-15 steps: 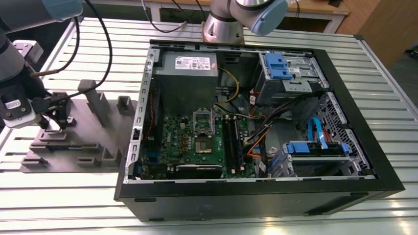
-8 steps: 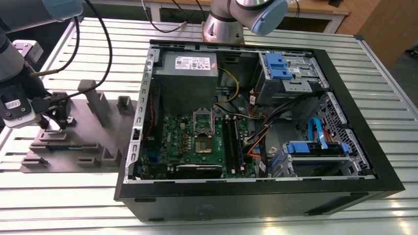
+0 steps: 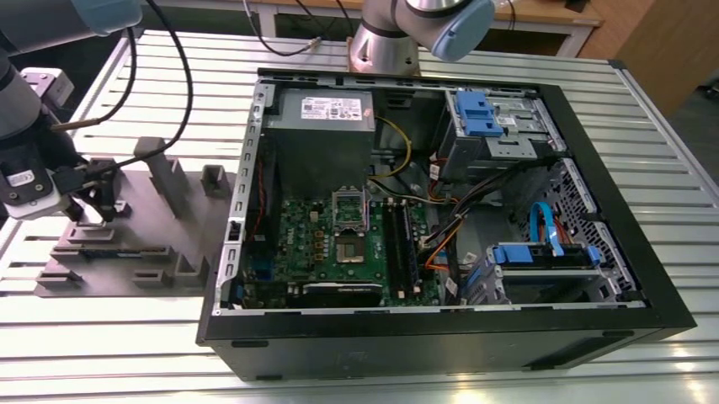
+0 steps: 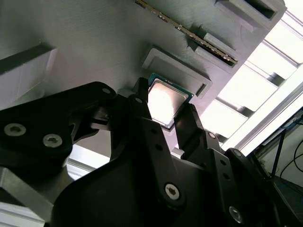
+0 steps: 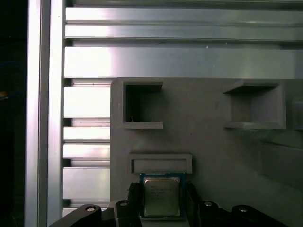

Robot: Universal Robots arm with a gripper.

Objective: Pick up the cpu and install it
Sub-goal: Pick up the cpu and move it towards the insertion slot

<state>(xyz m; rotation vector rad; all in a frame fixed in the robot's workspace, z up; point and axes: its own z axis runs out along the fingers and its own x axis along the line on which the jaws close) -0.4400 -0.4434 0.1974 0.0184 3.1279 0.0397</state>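
The cpu [image 5: 161, 196], a small square chip with a pale silver top, sits between the two black fingers of my gripper [image 5: 162, 201]; in the second wrist view the cpu [image 4: 165, 101] appears the same way. The fingers [image 4: 137, 101] press against its opposite edges, so the gripper [image 4: 163, 111] is shut on it. It hangs just over the grey fixture block [image 5: 213, 156], beside a raised rectangular seat [image 5: 161, 163]. In the exterior view my gripper [image 3: 96, 210] is above that grey fixture block [image 3: 157, 244], at the exterior view's left of the computer case.
The open black computer case [image 3: 629, 278] lies on the slatted metal table [image 3: 135, 337], with the green motherboard [image 3: 303, 244] and its silver socket frame [image 3: 349, 204] inside. A grey power supply [image 3: 326, 114] and blue drive bays [image 3: 477, 114] fill the back. Upright posts [image 3: 168, 172] stand on the fixture.
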